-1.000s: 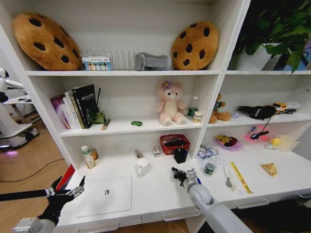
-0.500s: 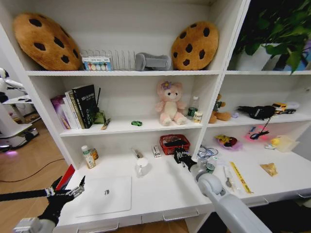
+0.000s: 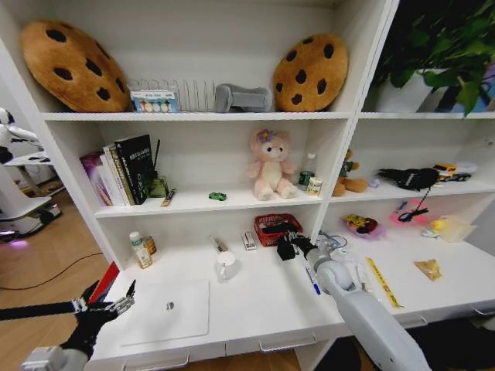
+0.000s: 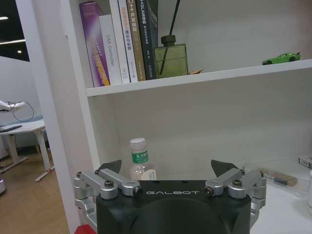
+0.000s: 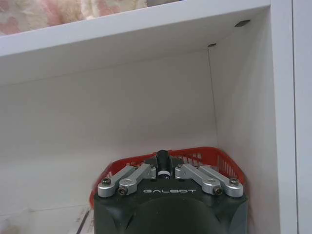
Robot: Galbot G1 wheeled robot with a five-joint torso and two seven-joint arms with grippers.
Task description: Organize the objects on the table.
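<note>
A slim black pen (image 5: 163,163) stands clamped between the narrowed fingers of the right gripper (image 3: 291,246), its tip poking up just in front of the red basket (image 3: 276,229). That gripper sits at the far middle of the counter (image 3: 255,297), right beside the basket and close to the shelf upright. Just near of it a blue pen (image 3: 311,280) lies flat on the counter, beside the right arm. Further right lie a yellow ruler (image 3: 382,281) and a small crumpled brown piece (image 3: 428,268).

At the near left a silver laptop (image 3: 167,311) lies closed on the counter. The left gripper (image 3: 103,304) hangs off the counter's near left corner, beside the laptop, its fingers spread wide and holding nothing. Behind the laptop, towards the far left, stands a small bottle with a green label (image 3: 138,250); a white mug stands near the counter's middle.

On the shelf above, a tiny green toy car (image 3: 217,196) rests between the row of books (image 3: 122,169) and the pink plush bear (image 3: 270,163).
</note>
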